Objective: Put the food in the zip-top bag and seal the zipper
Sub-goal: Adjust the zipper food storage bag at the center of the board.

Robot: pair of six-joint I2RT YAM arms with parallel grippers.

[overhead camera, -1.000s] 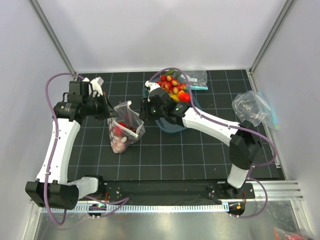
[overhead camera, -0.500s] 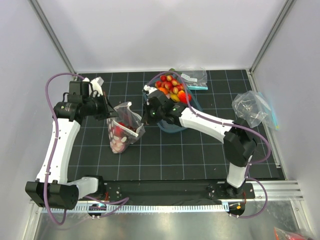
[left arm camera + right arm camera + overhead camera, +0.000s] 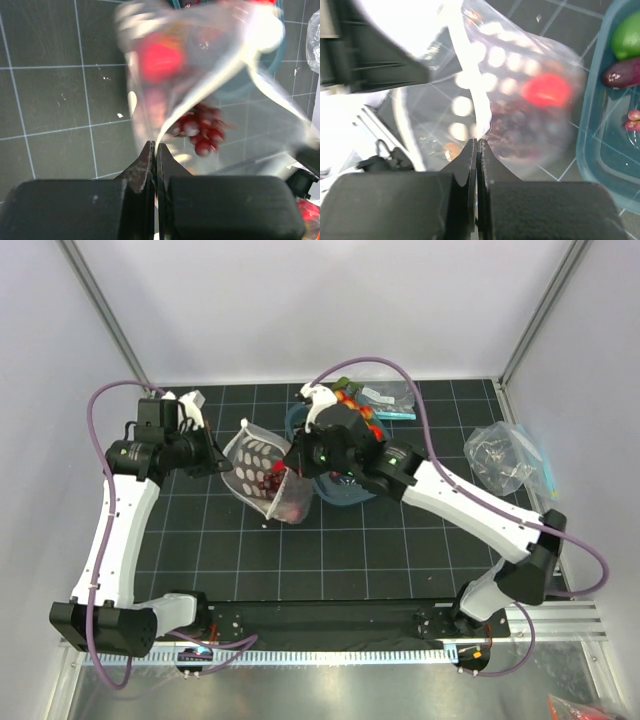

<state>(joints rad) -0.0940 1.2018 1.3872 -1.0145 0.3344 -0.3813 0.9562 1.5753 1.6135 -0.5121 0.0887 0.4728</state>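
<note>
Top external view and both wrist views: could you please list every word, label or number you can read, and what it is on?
No text can be read in any view.
zip-top bag: only white dots, no lettering.
plain clear bag at the back: a pale patch, possibly a label, too small to read.

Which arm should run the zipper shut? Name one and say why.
Right, probably: the right gripper is shut on the zip-top bag's mouth edge, which runs from corner to corner; the left gripper pinches the opposite edge and can anchor.
</note>
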